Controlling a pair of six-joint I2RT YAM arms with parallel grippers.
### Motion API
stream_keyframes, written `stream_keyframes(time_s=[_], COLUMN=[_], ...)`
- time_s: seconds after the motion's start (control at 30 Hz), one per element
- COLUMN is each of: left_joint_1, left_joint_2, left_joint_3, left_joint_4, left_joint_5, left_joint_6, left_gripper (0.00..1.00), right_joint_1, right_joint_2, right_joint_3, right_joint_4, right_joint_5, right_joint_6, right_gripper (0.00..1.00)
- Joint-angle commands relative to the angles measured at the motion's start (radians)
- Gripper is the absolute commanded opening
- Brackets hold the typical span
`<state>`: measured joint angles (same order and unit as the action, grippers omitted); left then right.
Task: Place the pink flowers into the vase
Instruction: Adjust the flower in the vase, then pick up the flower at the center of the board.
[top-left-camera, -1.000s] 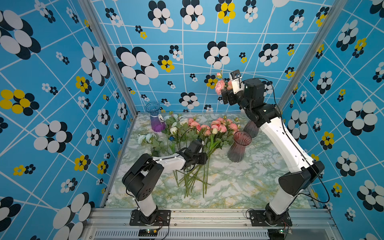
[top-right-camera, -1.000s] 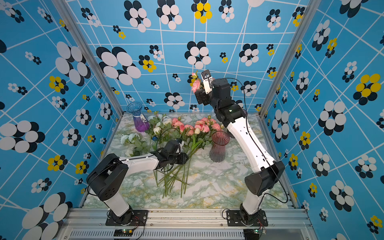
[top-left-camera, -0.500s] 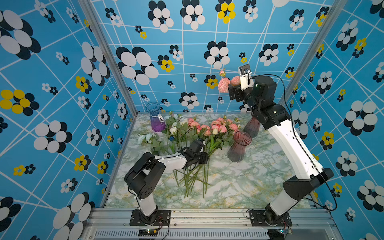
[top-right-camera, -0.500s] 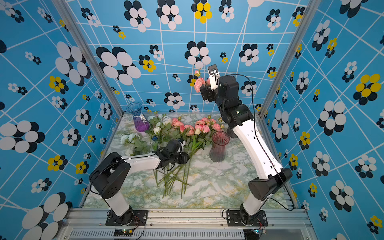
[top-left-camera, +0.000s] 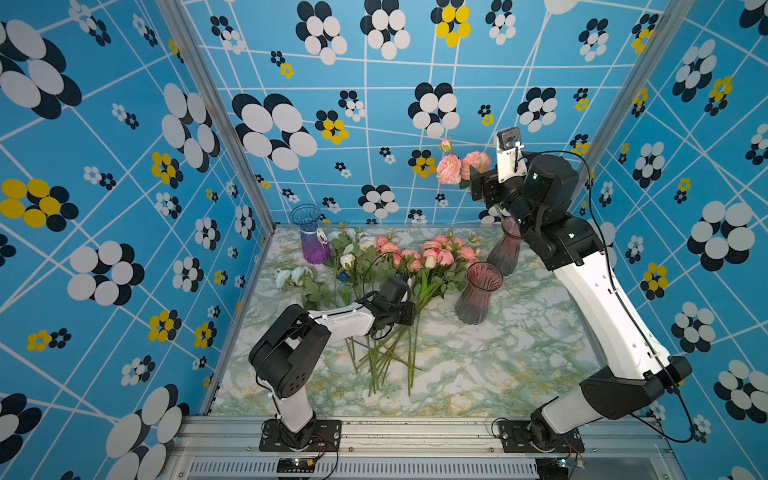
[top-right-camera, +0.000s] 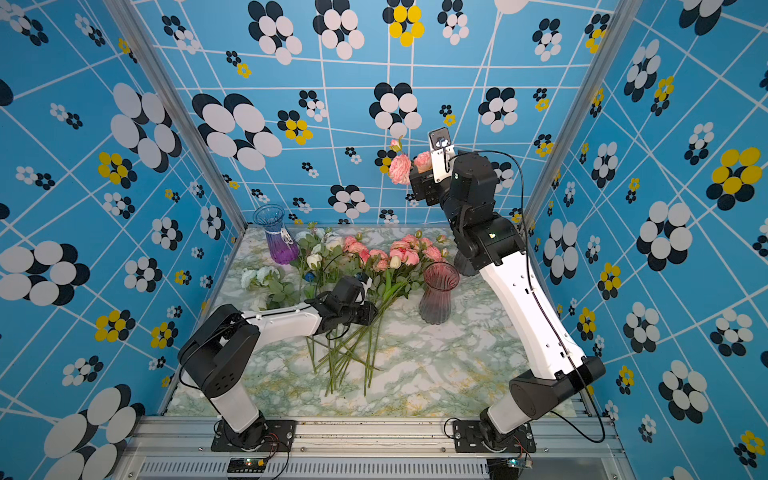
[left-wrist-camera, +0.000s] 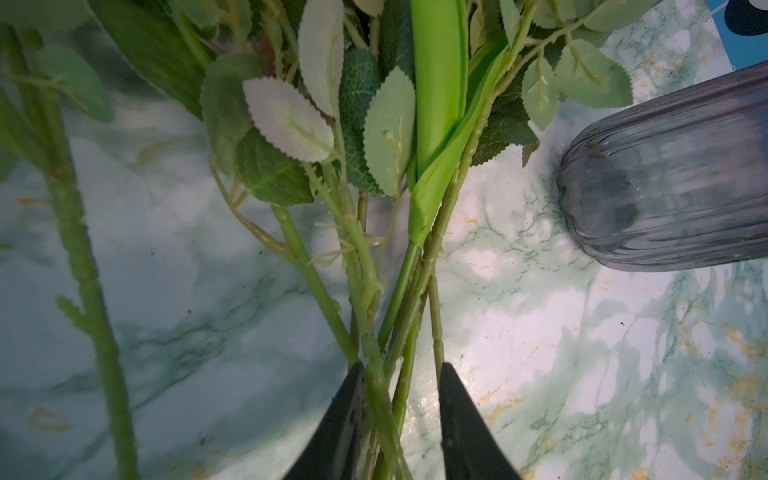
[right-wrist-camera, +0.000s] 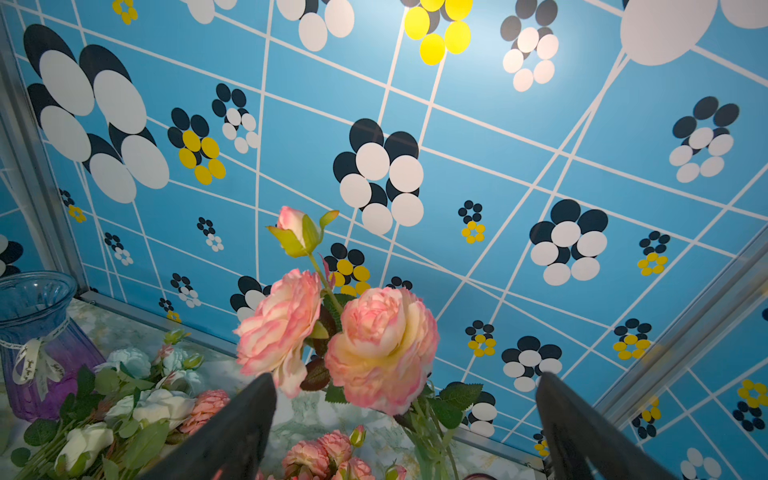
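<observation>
Left claw (left-wrist-camera: 401, 366) narrowed (probably around flower stems (left-wrist-camera: 370, 291)); ribbed vase (left-wrist-camera: 665, 174) beside.

Left arm (top-left-camera: 345, 322) and right arm (top-left-camera: 598, 299), white link shells, black joint housings, thin black cables (top-left-camera: 623, 309), tapered black fingers (left-wrist-camera: 332, 432), bolted black base plates (top-left-camera: 328, 432)

Shows pink flowers (top-right-camera: 390, 253) heaped near the bench's (top-right-camera: 457, 374) far edge, stems fanning frontward under the left gripper (top-right-camera: 371, 312). Shows a ribbed pink vase (top-right-camera: 438, 293) upright just beside them, a blue-purple vase (top-right-camera: 276, 243) at the far left corner.
</observation>
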<state>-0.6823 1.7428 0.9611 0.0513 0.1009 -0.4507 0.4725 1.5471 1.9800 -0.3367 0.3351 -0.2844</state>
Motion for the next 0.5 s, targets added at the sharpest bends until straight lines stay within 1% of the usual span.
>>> stream_keyframes(time_s=[0.0,0.13,0.27,0.47], left_joint_1=[-0.001,0.009,0.017,0.030], left_joint_2=[-0.043,-0.044,0.013,0.075], left_joint_3=[0.036,0.046,0.100,0.154], left_joint_4=[-0.045,-0.049,-0.062,-0.074], left_joint_5=[-0.044,-0.050,-0.032,-0.034], left_joint_6=[0.045,0.051,0.047,0.040], left_gripper=[0.33,0.33,0.33,0.32], right_joint_1=[-0.003,-0.004,-0.002,-0.002], right_joint_2=[-0.034,-0.053,-0.083,-0.126], right_joint_3=[-0.021,-0.044,-0.087,-0.157], right_joint_4=[0.034,0.029,0.026,0.025], right_joint_5=[0.004,-0.003,-0.037,-0.044], right_joint_6=[-0.005,0.015,0.059,0.072], right_gripper=[0.99,0.99,0.99,0.99])
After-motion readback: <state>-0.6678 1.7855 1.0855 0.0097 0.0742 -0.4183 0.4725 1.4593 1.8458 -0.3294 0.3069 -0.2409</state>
